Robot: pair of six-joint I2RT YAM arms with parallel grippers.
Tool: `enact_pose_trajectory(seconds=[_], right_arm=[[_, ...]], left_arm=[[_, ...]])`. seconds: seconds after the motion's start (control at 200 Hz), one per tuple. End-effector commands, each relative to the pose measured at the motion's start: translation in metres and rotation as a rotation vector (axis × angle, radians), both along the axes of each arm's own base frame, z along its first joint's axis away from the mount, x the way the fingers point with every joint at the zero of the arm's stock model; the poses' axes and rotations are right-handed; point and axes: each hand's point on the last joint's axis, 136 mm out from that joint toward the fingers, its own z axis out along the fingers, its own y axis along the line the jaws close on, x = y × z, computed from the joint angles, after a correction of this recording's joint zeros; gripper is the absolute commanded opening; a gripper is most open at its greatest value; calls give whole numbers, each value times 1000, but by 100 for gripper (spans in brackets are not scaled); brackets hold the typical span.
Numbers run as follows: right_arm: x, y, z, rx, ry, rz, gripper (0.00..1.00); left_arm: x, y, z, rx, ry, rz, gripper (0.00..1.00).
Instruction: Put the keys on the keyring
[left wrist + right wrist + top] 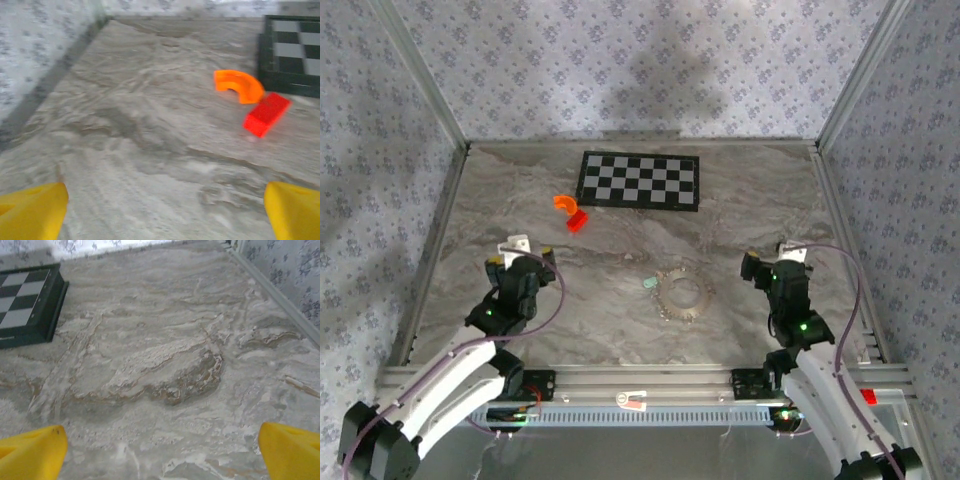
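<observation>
Teal key [649, 283] lies right at the chain's [682, 297] 10 o'clock; left gripper [162, 212] and right gripper [162, 452] both spread wide.

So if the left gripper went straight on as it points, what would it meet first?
Probably just bare table: the open left gripper faces plain marble. The orange curved piece and red piece sit right of that line, though depth is hard to judge.
</observation>
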Motion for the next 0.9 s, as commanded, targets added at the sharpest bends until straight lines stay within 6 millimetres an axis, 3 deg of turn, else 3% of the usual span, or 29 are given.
enact_pose_trajectory(seconds=[0.0, 0.15, 0.33, 0.695, 0.895], right_arm=[[7, -10, 19, -62, -151, -29, 99], [7, -25, 3, -84, -152, -90, 100], [14, -25, -15, -107, -141, -57, 100], [42, -19, -20, -92, -126, 13, 100], [62, -18, -21, -111, -124, 49, 100]], left_arm=[[1, 27, 27, 39, -153, 133, 100], [9, 32, 29, 83, -197, 107, 99], [18, 49, 10, 101, -155, 165, 100], [40, 71, -23, 38, -116, 213, 100], [58, 73, -25, 46, -102, 211, 100]])
